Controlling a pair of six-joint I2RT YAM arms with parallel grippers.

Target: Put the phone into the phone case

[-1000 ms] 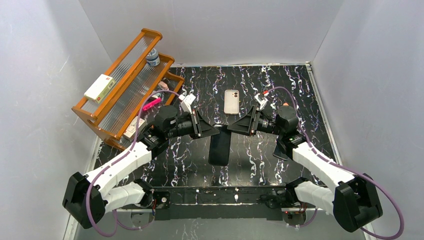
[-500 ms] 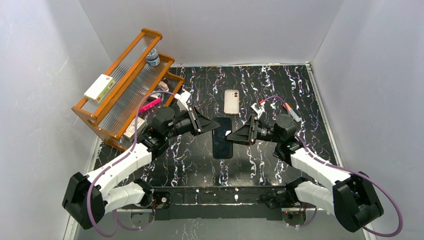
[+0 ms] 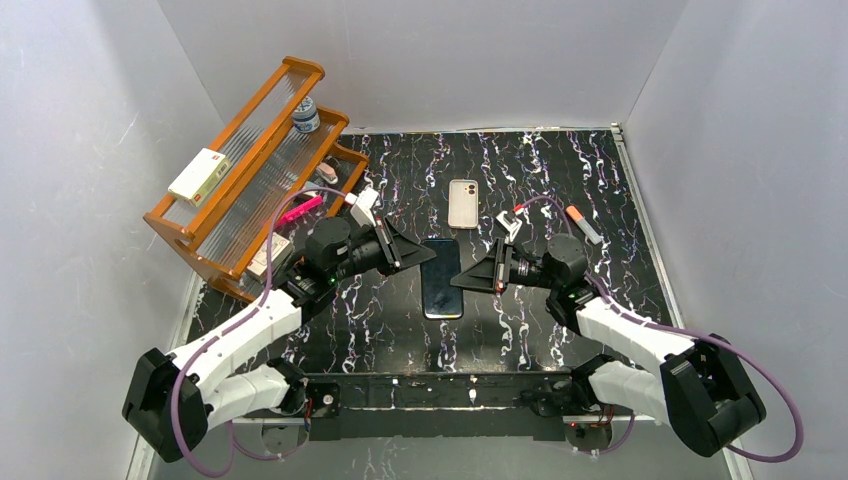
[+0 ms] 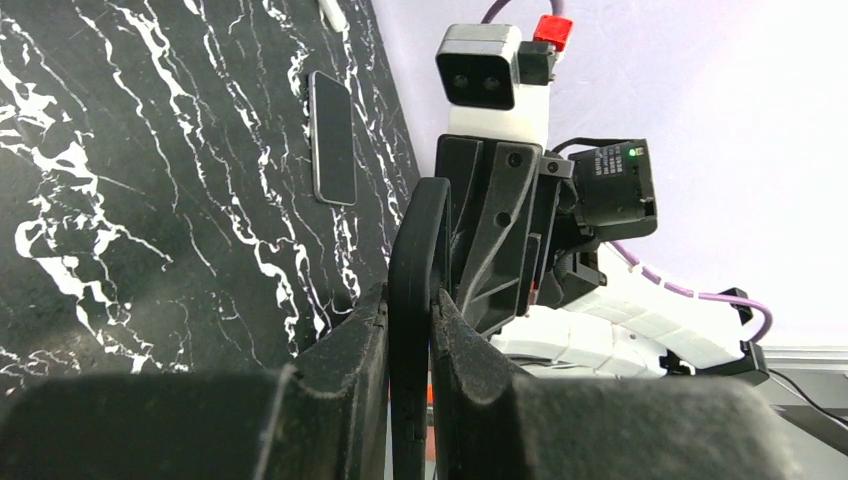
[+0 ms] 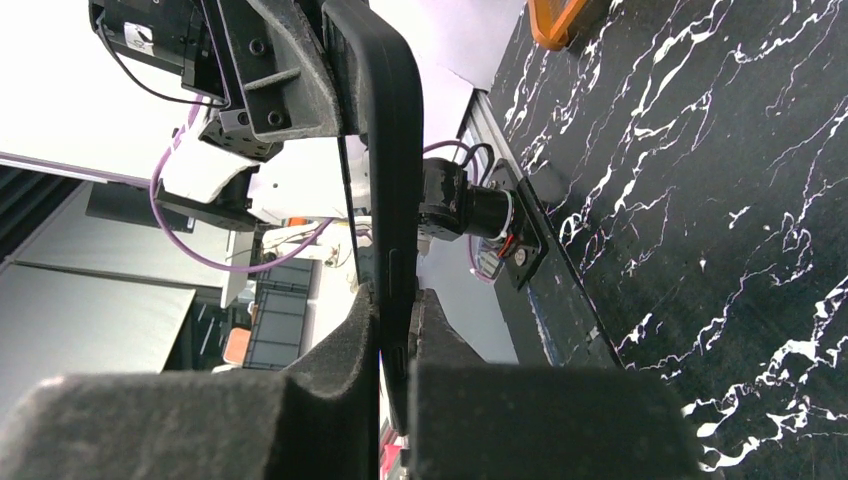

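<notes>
Black and shiny: holds the phone [image 3: 442, 278] flat, screen up, over the middle of the worktop [image 3: 560, 170], a bit nearer the near edge than the far one. Looks lifted off it, not lying on it. Clamps the left pincer [image 3: 425, 256] tight on the phone's left long side, near its far end. Clamps the right pincer [image 3: 460, 278] tight on the right long side, about halfway down. Shows the same in both wrist views: thin black phone edge squeezed between the two pads, no gap on either side.

Grips from both sides most likely to stop the phone tipping or slipping, and to hold it level for going into the shell. Finds the phone case [image 3: 462, 204] lying flat just past the phone, toward the far edge, not touching it, camera hole at its far right corner.

Reaches both arms inward from the near corners, elbows low and out to the sides, wrists turned so the pincers face each other across the phone.

Needs next, by the look of it, a short carry toward the far edge and careful lining-up over the case. Could go wrong with corners not matching. Has no business with the wooden rack [image 3: 250, 170] at the far left corner or the orange-tipped pen [image 3: 583, 224] near the right edge.
</notes>
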